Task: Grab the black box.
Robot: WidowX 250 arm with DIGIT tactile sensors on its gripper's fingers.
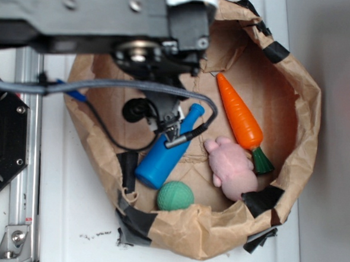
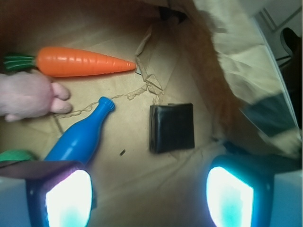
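The black box [image 2: 172, 127] is a small glossy squarish block lying flat on the brown paper floor of the bag, seen in the wrist view. My gripper [image 2: 149, 198] is open and empty, its fingers [image 2: 68, 198] wide apart. The box lies ahead of the gap, a little toward the right finger, with clear space between them. The left finger hangs over the base of the blue bottle [image 2: 80, 139]. In the exterior view the arm and gripper [image 1: 157, 123] hover over the bag's left part, and I cannot make out the box under them.
In the paper bag [image 1: 295, 114] lie an orange carrot [image 1: 241, 120], a pink plush animal [image 1: 232, 167], the blue bottle [image 1: 168, 151] and a green ball [image 1: 175, 196]. Black tape strips [image 1: 260, 198] patch the bag. A black hexagonal plate [image 1: 2, 144] sits at the left.
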